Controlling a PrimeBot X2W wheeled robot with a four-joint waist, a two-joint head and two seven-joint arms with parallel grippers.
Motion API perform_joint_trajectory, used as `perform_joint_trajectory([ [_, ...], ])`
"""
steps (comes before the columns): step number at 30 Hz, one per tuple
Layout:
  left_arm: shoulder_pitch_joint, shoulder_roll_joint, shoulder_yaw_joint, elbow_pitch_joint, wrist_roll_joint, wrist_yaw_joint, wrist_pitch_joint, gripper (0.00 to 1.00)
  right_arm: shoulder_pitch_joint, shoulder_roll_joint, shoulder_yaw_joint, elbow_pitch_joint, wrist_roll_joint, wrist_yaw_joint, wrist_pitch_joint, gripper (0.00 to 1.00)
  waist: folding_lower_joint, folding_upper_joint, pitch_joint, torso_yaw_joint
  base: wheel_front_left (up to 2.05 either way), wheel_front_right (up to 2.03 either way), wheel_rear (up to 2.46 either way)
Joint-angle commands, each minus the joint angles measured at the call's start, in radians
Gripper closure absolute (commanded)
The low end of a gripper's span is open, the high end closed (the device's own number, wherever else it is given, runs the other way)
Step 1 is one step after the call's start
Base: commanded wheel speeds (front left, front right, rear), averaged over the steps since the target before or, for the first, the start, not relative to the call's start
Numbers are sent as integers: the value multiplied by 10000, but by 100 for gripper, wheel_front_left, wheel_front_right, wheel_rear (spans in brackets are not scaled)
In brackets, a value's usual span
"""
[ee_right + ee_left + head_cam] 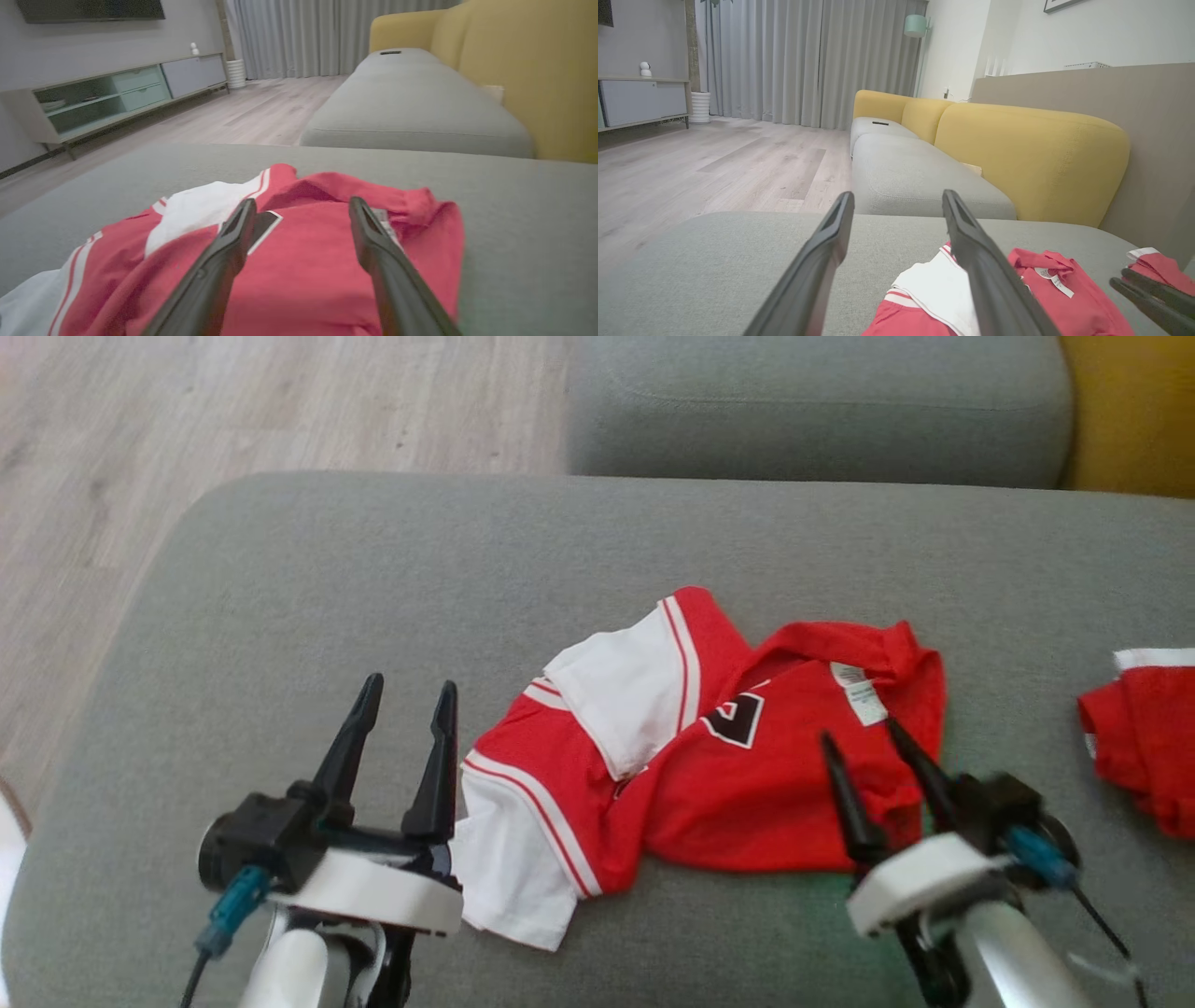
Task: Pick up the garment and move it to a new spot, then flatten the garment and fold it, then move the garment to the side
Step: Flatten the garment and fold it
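Note:
A red garment with white sleeves and a black number patch lies crumpled on the grey sofa seat. Its white label faces up near the collar. My right gripper hovers open over the garment's right part with nothing between its fingers; in the right wrist view the garment spreads beneath the right gripper. My left gripper stands open just left of the white sleeve, holding nothing. In the left wrist view the garment lies beside and under the right finger of the left gripper.
A second red and white cloth lies at the seat's right edge. Another grey cushion lies beyond, with a yellow backrest on the right. Wooden floor is off the seat's left edge.

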Motion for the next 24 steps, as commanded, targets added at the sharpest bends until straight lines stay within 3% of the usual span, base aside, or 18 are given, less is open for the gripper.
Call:
perform_joint_trajectory([
  [1,-156,-9,270,-312,64,-13,-49,0,208,205,-337,-638,-232,35,-135,0,0,0,-102,-177,0,0,0],
  [7,-80,-9,188,-243,49,-14,-49,0,1168,475,-969,-1371,-578,35,-80,0,0,0,-92,-366,0,0,0],
  [14,-288,-9,-3,-229,0,-46,-49,0,1008,519,-956,-2010,-856,35,242,0,0,0,196,-105,0,0,0],
  [24,-782,-9,-337,-98,-150,-30,-49,0,-299,523,1011,-2273,-1152,35,1170,0,0,0,1021,768,0,0,0],
])
